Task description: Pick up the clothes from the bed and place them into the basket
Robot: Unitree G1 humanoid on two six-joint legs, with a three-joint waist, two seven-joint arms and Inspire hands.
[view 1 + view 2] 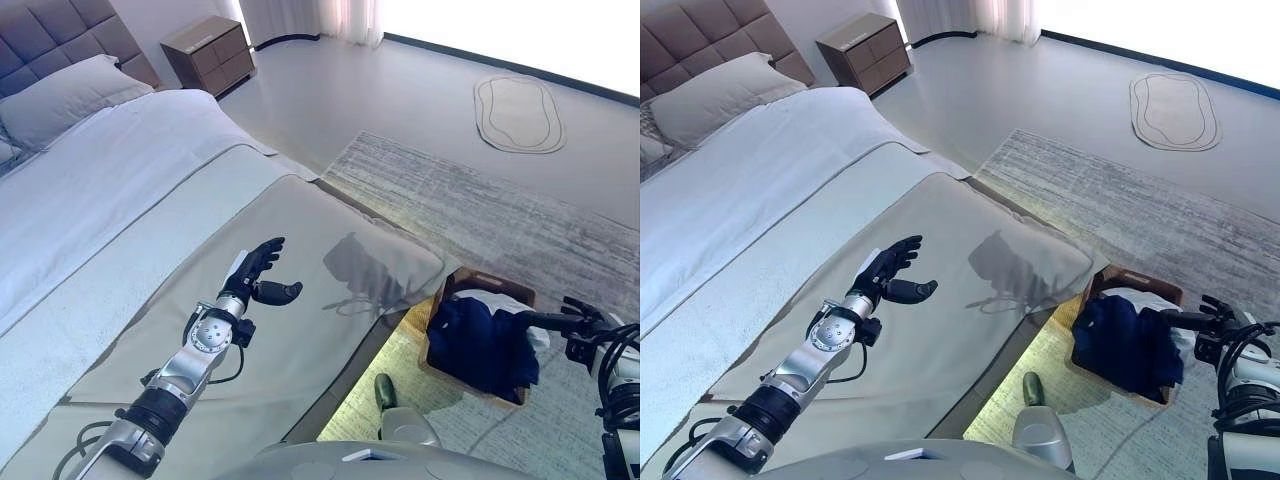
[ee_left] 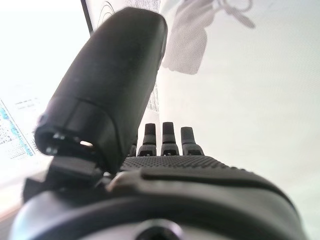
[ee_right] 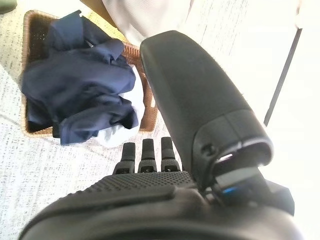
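Clothes (image 1: 480,340), a navy piece over sth white, already sit in basket (image 1: 500,285) on the rug (image 1: 520,220), at 4 o'clock off bed (image 1: 300,250) corner. Right hand (image 1: 570,318) hovers just at 3 o'clock of basket, fingers straight, holding nothing. Left hand (image 1: 262,270) over bare bedspread, fingers relaxed, empty. Risk, imo: navy fabric drapes over the rim, so a passing arm could snag it and drag it out.
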